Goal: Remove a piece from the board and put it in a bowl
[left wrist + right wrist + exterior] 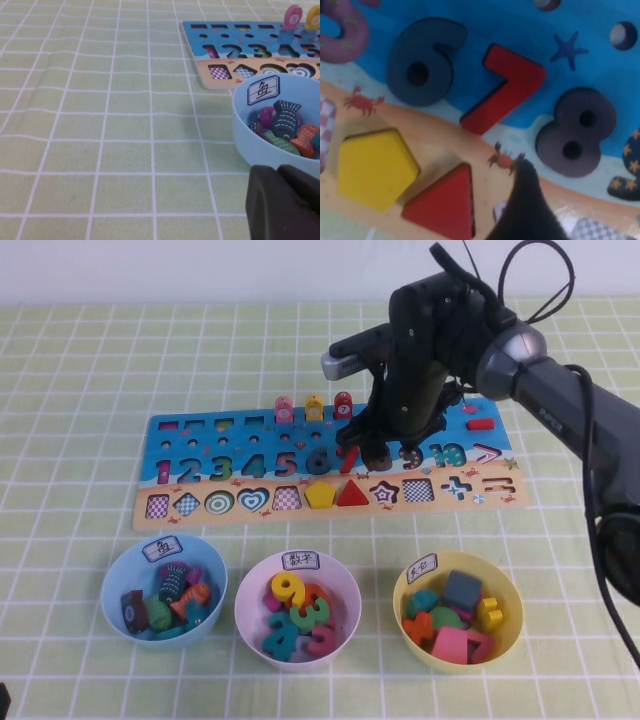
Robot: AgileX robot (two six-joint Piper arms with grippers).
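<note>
Lying flat in the board (600, 55), the 8 (576, 132) sits among the numerals.

The 8 (576, 132) has the red 7 (506, 87) close beside it, one right-gripper finger (527, 210) near.

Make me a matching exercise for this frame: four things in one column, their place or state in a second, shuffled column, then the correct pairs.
Things:
1. grey 8
2. pink bowl
3. right gripper
4. left gripper

Place or state:
A. parked beside the blue bowl, away from the puzzle board
B. lying in its slot on the board
C. low over the number row
D. middle of the three bowls, holding numbers

Pairs: 1-B, 2-D, 3-C, 4-A
</note>
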